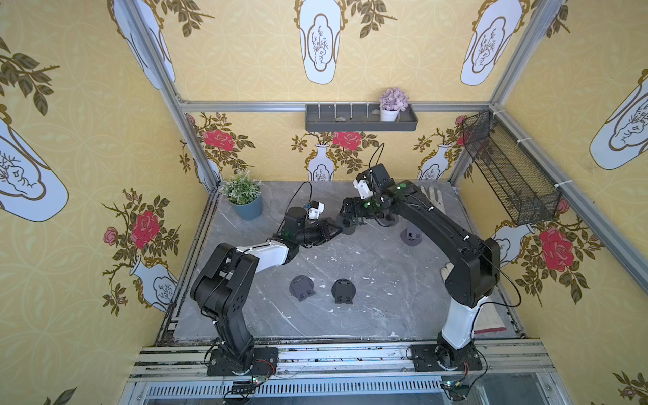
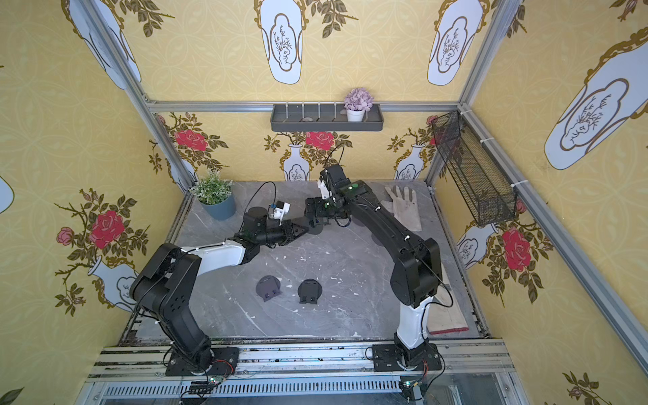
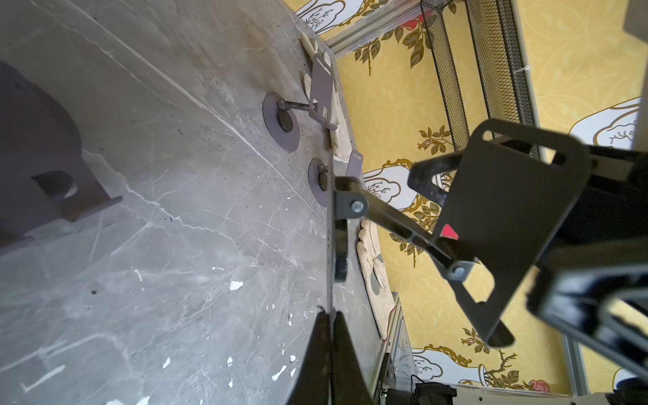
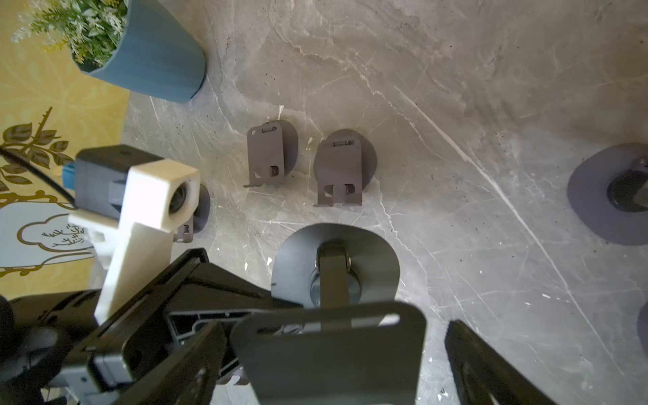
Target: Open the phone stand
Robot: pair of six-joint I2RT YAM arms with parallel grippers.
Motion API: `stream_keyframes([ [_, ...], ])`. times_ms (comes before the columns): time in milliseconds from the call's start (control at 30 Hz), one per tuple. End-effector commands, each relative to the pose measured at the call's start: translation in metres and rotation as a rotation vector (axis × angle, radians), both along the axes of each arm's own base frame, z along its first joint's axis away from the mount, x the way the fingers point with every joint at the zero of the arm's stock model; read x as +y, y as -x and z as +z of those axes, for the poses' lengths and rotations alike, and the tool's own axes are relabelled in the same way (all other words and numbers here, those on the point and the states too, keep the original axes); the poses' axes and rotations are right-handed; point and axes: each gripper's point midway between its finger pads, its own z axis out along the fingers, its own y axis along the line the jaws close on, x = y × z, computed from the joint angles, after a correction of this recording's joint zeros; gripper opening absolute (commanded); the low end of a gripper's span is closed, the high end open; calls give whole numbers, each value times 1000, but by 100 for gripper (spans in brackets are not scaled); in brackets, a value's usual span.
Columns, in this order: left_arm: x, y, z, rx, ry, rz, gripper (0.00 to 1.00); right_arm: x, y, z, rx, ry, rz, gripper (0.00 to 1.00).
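A dark grey phone stand [image 1: 348, 228] is held above the table between both arms, unfolded. Its round base [image 4: 336, 266], hinged arm [image 3: 403, 224] and back plate [image 3: 508, 217] all show. My left gripper [image 3: 329, 317] is shut on the thin edge of the base, and both top views show it at that rim [image 2: 304, 228]. My right gripper [image 4: 336, 361] is open around the back plate [image 4: 333, 354]. One of its fingers [image 4: 480, 364] stands clear of the plate's side, and the other [image 4: 196, 354] is close beside the plate.
Two folded stands [image 1: 302, 287] [image 1: 343, 290] lie near the front of the table. An opened stand [image 1: 411, 237] stands right of the grippers, with another partly under the right arm [image 1: 389, 219]. A potted plant [image 1: 243, 196] is at the back left. A glove [image 1: 433, 198] and a wall-hung mesh basket [image 1: 508, 168] are at the back right.
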Motion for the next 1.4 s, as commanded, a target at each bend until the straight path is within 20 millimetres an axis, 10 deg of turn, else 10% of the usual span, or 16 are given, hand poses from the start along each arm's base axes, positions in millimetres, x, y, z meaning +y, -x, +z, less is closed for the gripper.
stream_keyframes([
  [0,0,3,2,-27,-7,-23,0,9,-4,4,-19,-21,27,94],
  [300,0,4,-1,-12,-14,-24,0,10,-7,10,-64,11,34,66],
  [1367,11,-9,3,61,149,77,0,-14,59,17,-245,196,-53,58],
])
